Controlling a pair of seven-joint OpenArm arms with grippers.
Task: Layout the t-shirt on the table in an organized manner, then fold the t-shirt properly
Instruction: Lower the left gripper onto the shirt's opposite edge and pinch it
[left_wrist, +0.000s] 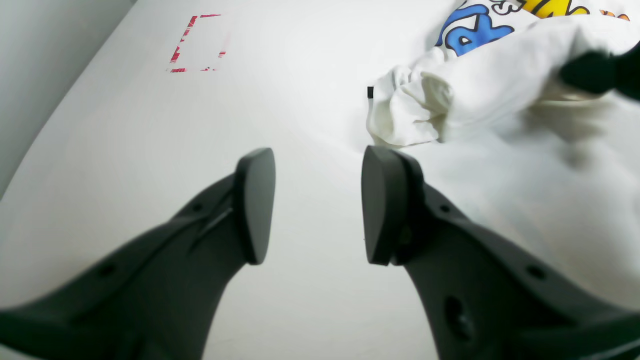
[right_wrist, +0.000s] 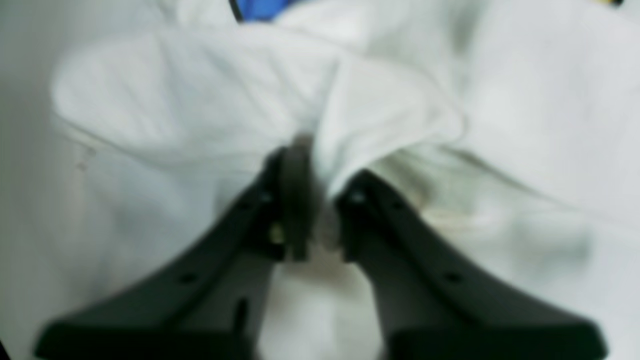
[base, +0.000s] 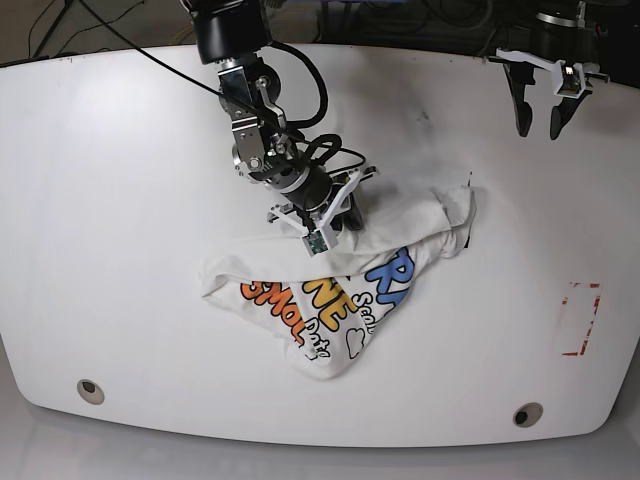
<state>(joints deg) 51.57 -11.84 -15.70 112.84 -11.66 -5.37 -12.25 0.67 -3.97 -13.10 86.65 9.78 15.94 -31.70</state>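
Right wrist view: the right end effector is clamped on the t-shirt. It should be lifted slowly so the bunched cloth is spread. The left end effector is held open and empty over the counter.

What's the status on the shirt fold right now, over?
Right pincer shut on the t-shirt, bunched mid-table. Left pincer open, empty, off to the side above bare table. Nothing in the way.

White t-shirt crumpled, print partly up, mid glossy white table.
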